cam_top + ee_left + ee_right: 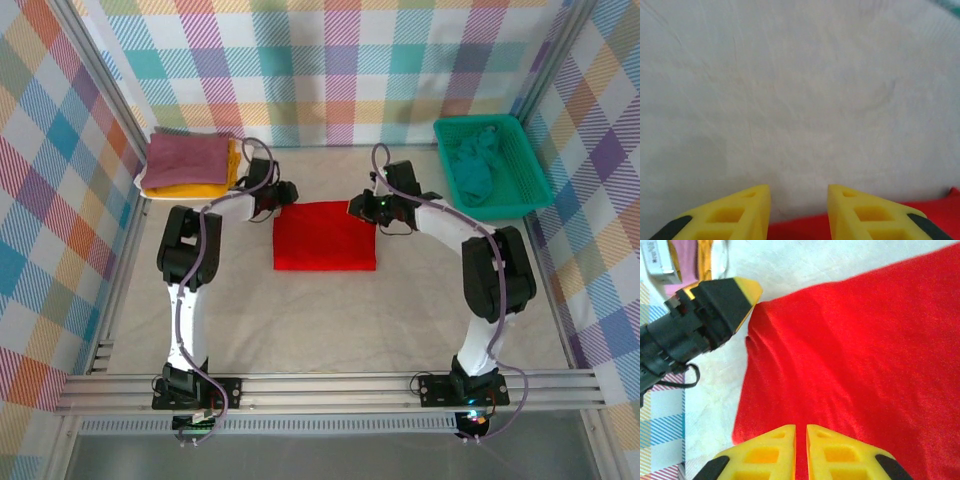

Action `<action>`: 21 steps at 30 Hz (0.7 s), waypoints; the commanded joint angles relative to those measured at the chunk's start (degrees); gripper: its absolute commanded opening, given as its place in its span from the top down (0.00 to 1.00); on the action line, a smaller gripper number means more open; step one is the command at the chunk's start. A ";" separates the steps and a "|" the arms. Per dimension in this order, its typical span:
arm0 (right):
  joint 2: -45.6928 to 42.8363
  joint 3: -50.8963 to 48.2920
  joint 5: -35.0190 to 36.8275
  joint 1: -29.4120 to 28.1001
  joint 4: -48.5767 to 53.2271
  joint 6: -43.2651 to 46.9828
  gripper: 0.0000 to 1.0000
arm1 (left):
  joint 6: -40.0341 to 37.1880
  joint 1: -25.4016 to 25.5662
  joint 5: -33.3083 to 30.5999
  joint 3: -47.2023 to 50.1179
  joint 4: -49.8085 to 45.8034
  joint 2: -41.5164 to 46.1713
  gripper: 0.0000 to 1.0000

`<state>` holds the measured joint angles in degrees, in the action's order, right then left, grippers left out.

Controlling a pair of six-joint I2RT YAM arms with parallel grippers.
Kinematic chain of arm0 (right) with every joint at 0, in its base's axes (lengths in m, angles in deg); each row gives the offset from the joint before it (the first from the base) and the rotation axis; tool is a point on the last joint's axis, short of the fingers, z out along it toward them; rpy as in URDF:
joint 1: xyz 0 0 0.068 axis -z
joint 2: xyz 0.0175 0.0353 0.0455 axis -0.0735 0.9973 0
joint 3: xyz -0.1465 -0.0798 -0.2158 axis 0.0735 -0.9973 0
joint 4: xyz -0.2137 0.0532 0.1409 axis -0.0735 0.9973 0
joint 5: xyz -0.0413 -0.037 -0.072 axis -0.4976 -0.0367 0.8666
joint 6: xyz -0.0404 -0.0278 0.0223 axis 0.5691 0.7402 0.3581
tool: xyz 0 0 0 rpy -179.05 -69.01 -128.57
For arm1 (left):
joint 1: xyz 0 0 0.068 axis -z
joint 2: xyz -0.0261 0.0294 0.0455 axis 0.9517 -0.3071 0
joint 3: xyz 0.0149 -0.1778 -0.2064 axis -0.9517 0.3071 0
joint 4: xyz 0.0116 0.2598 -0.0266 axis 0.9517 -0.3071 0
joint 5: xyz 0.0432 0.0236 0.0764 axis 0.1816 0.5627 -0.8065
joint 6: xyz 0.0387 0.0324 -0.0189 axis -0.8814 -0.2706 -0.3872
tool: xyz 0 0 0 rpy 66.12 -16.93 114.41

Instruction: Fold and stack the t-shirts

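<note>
A bright red t-shirt [325,236] lies folded into a flat rectangle in the middle of the table. My left gripper [283,196] sits at its far left corner. In the left wrist view that gripper [799,192] is open, with bare table cover between the fingers and the red t-shirt's edge [800,227] just below. My right gripper [358,207] is at the far right corner. From the right wrist it [801,429] hovers over the red cloth [865,350], jaws a narrow slit apart with nothing pinched. The left gripper's tip [751,291] touches the opposite corner.
Folded mauve and mustard t-shirts [190,165] are stacked at the back left. A teal mesh basket [525,165] at the back right holds a crumpled teal t-shirt [477,165]. Checked walls close in the table on three sides.
</note>
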<state>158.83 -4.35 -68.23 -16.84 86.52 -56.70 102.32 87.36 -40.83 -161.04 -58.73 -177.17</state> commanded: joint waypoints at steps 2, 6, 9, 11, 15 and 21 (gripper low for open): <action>-4.31 0.38 1.90 0.06 3.06 2.15 0.77 | 0.31 -0.48 -2.93 -2.98 -5.02 5.38 0.57; -2.97 0.91 5.76 0.53 7.17 2.94 0.57 | 3.27 0.79 -4.26 3.72 -7.72 14.96 0.44; -2.13 0.81 9.16 0.54 9.40 3.22 0.51 | 5.09 2.60 -5.88 12.53 -9.26 22.59 0.40; -1.32 0.99 10.96 0.73 11.00 3.64 0.47 | 5.73 3.57 -4.96 17.88 -9.98 26.14 0.35; 1.81 3.04 14.13 0.92 15.33 4.18 0.43 | 6.29 4.52 -1.41 22.97 -15.62 27.92 0.31; 5.71 4.54 13.64 0.93 16.38 4.85 0.36 | 5.35 5.71 -1.62 24.84 -19.29 25.91 0.30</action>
<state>163.31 -1.77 -55.05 -16.21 100.46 -53.29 107.52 92.43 -43.54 -136.41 -74.46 -150.07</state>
